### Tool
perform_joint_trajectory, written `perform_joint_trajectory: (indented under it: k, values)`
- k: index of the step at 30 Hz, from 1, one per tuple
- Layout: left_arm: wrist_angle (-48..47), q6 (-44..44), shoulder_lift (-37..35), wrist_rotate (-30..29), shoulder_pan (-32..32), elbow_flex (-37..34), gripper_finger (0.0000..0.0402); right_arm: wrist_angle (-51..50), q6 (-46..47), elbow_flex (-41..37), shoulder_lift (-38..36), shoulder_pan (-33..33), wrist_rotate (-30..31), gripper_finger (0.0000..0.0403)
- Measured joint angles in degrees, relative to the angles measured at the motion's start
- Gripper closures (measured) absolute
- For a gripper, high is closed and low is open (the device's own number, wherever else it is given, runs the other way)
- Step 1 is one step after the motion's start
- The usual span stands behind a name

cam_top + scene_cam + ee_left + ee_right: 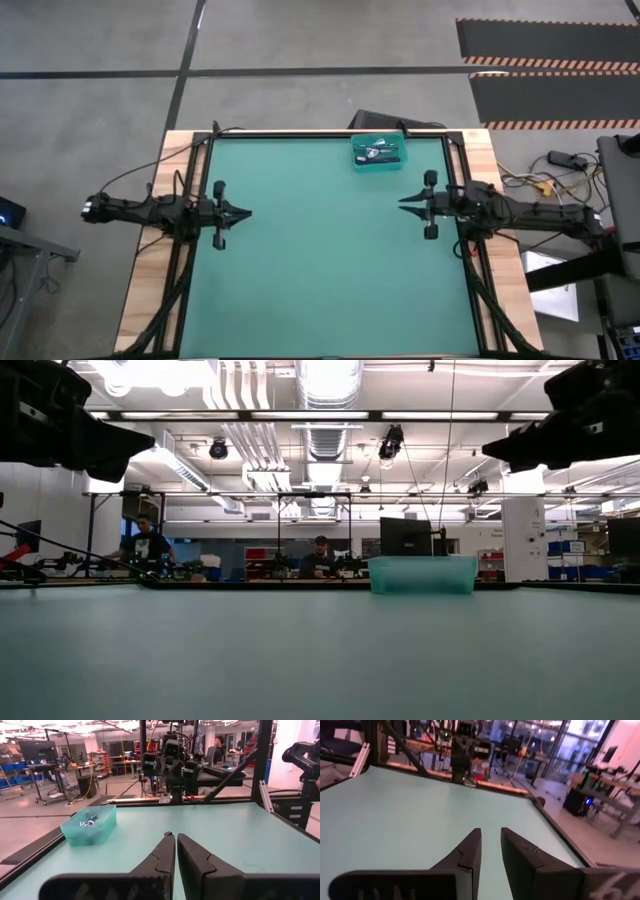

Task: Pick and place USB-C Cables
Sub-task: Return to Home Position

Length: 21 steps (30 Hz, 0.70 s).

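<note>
The USB-C Cables [378,153] lie together inside the blue bin [355,163], a small tangle of white and dark strands on its floor. From the left wrist view, pale coils [89,822] show through the bin's translucent wall [87,835]; the separate bundles cannot be told apart there. The bin stands on the teal counter [320,270] close to its far edge, on the right arm's half, well apart from both arms. In the low view it appears as a clouded teal box [421,578] at the far side of the surface, and its contents cannot be made out.

The right end effector [403,205] hangs above the counter near the right edge, pointing inward toward the middle. Its fingers [470,851] stand a little apart and hold nothing. The left end effector [243,212] hangs opposite, near the left edge, and also points inward. Its fingers [165,855] are pressed almost together, with only a thin slit between them and nothing in it.

Beyond the counter, two people [147,546] sit at benches in the workshop.
</note>
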Motion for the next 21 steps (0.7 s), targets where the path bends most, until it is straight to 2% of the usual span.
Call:
perform_joint_trajectory:
  k: [9,14,21]
  values:
    - [0.0,0.0,0.0,0.0,0.0,0.0,0.0398,0.1,-0.8,-2.3,-8.6,0.0,0.1,0.034]
    - [0.0,0.1,0.4,0.0,0.0,0.0,0.0398,-4.6,-0.7,-1.4,-13.0,0.0,0.1,0.034]
    - [0.0,0.1,1.5,0.0,0.0,0.0,0.0398,-5.1,-3.2,-1.7,-12.9,0.0,0.0,0.034]
